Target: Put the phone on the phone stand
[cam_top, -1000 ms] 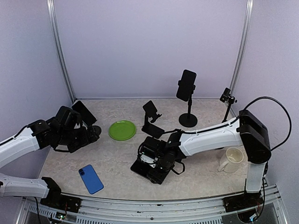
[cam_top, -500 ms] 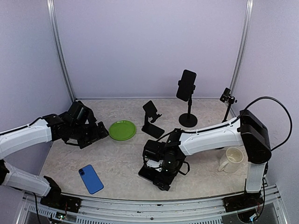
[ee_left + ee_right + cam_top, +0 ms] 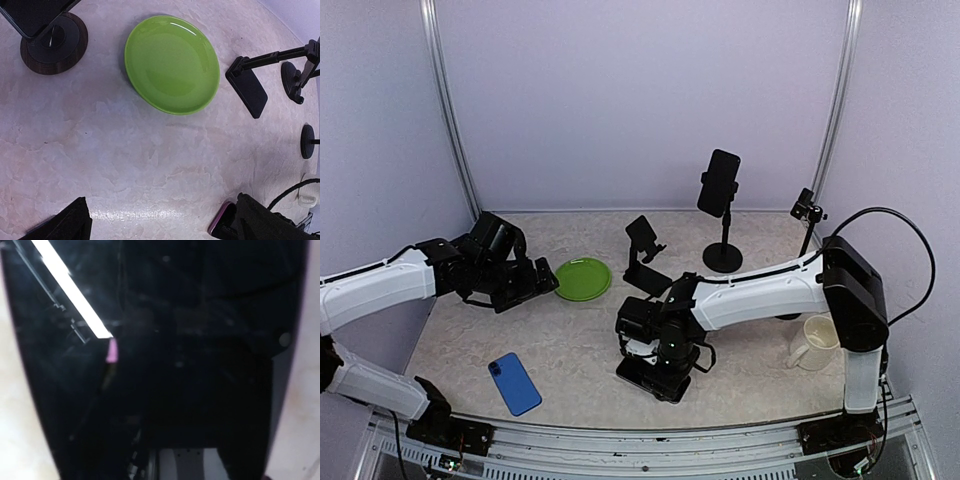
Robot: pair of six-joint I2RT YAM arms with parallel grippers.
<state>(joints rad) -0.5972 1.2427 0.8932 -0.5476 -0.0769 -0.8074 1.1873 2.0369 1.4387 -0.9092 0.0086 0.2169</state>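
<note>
A black phone with a pink edge [image 3: 657,377] lies flat on the table near the front middle. My right gripper [image 3: 660,348] is pressed down right over it. In the right wrist view the phone's dark screen [image 3: 150,340] fills the frame and hides my fingers. My left gripper [image 3: 538,284] hovers open and empty beside the green plate [image 3: 582,278]. In the left wrist view its fingertips [image 3: 72,225] stand wide apart, and the phone's pink edge [image 3: 220,227] shows at the lower right. An empty black folding phone stand [image 3: 644,255] sits at mid table, also in the left wrist view [image 3: 249,89].
A blue phone [image 3: 515,383] lies at the front left. A tall stand [image 3: 722,200] holds a black phone at the back. A round-based stand with a phone [image 3: 50,37] is at the far left. A small clip stand [image 3: 807,212] and a white mug [image 3: 817,342] are on the right.
My left gripper has swung right, up to the green plate. My right gripper has shifted slightly over the black phone, and the phone has turned a little on the table.
</note>
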